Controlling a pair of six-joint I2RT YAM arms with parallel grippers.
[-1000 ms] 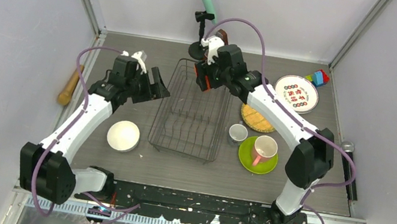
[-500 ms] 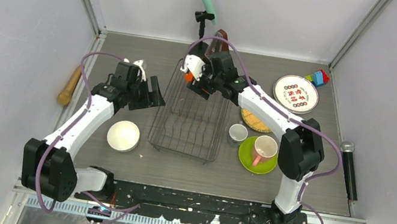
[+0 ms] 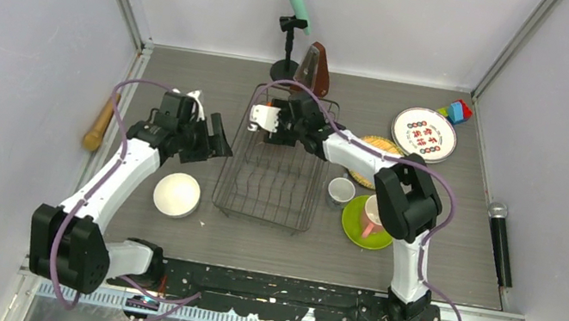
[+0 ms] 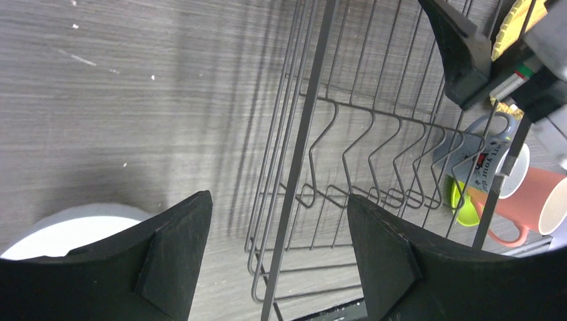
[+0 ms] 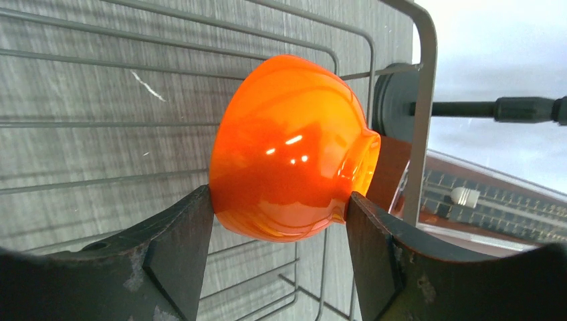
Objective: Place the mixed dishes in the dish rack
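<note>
Pinching the orange bowl [image 5: 287,140] across its sides, our right fingers [image 5: 177,247] hold it over the far end of the dish rack [image 3: 261,219]. We judge that the glossy curve could slip out of this grip, or that the bowl could catch a wire and roll if let go here. Our left fingers [image 4: 170,247] hang spread and empty beside the rack's left wall, above the white bowl [image 4: 67,234]. Only the right wrist view shows the grip; from the top we cannot make the bowl out.
</note>
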